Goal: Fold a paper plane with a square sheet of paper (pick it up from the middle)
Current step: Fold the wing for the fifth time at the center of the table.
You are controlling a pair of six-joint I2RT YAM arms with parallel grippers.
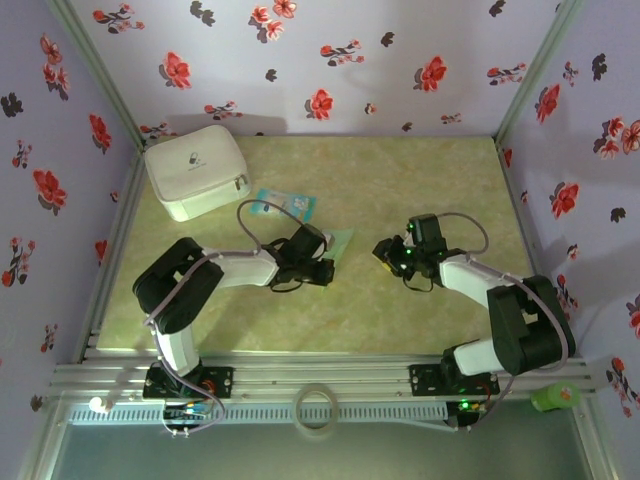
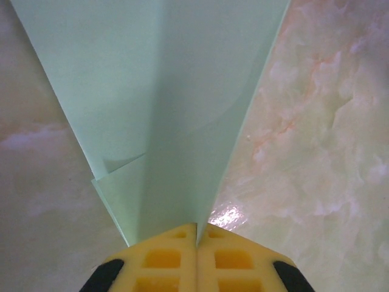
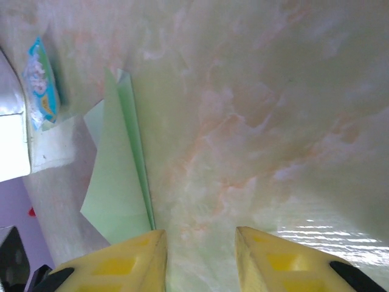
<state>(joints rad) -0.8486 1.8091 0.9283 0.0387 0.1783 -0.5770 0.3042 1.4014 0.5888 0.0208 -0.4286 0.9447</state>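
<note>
**Paper pinched on the left, right fingers waiting apart**

From above, the left gripper (image 1: 325, 258) is reaching toward the middle of the table (image 1: 430, 180) and covering the near end of the pale green paper (image 1: 342, 240), whose far part is poking out just beyond it. The right gripper (image 1: 385, 252) is sitting near, facing the paper across a strip of bare table. A white pouch (image 1: 196, 170) and a small blue-and-white packet (image 1: 283, 205) are lying behind, apart from the paper.

At the left wrist, the left gripper (image 2: 196, 234) is clenching: its yellow fingers (image 2: 164, 261) are meeting on the narrow end of the paper (image 2: 164, 103), which is fanning out ahead along a centre crease, with a layered flap showing on the left.

At the right wrist, the right gripper (image 3: 200, 243) is standing released, with only table between its fingers (image 3: 130, 261). The paper (image 3: 115, 188) is lying just left of them, and the packet (image 3: 41, 85) is lying beyond it.

The step in hand looks like making the next fold. Doing it well probably means the left pinch anchoring the crease while the right comes in low from the side, taking a single layer and lining its edge up with the crease before pressing. Paper this thin is likely to slide or buckle under a hurried push.
</note>
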